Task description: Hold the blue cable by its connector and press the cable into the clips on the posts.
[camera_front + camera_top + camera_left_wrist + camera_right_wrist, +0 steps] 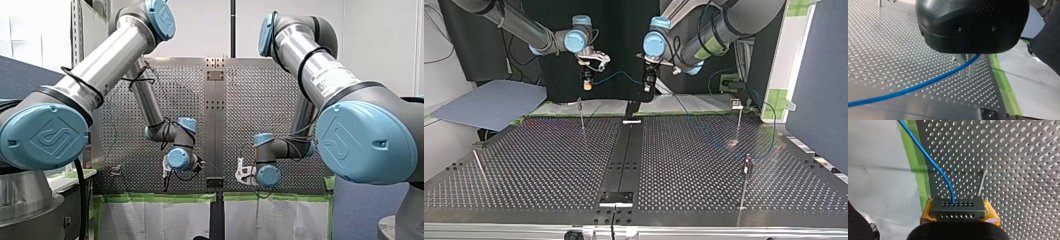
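**Cable held between two end effectors, not yet pressed in here**

My right end effector (587, 82) pinches the dark connector (958, 208) between its yellow pads (926, 210), one pad on each short side. The blue cable (910, 88) leaves the connector through one of its holes and goes away over the perforated surface (549, 160). I think the hold is on the connector because it is stiff and gives a firm end to pull on.

My left end effector (966, 66) has its metal fingers (971, 68) nearly pressed together. The cable seems to run between them, so they pinch or guide it. In the top view the two end effectors hang near each other above the far edge of the surface, and a short piece of cable makes a soft bow between them. With two holds, this piece can be aimed at a clip.

Past the left end effector the cable drops to the surface and runs toward the post (739, 122) at that view's right, which carries a clip (736, 103) on top. Whether the cable sits in that clip, I cannot tell. A thin post (581, 117) stands just below the right end effector, so I judge it is the next target
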Controlling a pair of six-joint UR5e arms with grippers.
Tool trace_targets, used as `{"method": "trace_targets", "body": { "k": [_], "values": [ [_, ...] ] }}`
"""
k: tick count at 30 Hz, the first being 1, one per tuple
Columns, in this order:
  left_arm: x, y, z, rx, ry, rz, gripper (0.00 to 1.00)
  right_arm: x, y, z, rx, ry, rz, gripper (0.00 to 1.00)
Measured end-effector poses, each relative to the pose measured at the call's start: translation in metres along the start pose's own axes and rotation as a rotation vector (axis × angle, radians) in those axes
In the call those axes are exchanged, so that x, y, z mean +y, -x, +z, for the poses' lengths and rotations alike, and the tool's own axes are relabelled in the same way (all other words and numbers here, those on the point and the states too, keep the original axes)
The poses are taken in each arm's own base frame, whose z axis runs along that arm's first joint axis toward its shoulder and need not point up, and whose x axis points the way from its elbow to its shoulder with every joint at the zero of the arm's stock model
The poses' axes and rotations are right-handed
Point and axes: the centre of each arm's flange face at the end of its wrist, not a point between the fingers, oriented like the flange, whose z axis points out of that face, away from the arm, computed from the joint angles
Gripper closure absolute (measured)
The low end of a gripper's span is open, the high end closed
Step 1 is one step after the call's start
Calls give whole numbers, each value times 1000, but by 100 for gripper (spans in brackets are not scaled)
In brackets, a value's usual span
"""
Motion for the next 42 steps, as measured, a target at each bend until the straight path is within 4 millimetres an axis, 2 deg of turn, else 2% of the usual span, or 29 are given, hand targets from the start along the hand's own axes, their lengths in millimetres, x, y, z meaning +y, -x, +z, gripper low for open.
{"method": "trace_targets", "body": {
  "k": [4,15,20,28,42],
  "values": [
    [-6,-13,-2,7,-10,4,100,10,3,0,-2,18,8,100],
    [-29,-15,0,-14,-38,5,100,52,5,3,20,60,49,100],
    [-45,-25,3,-4,-55,17,100,73,2,9,30,83,67,100],
    [-76,-46,3,2,-79,20,100,84,-3,15,64,95,78,100],
    [-113,-82,11,16,-72,63,100,114,-4,27,91,115,32,100]
  ]
}}
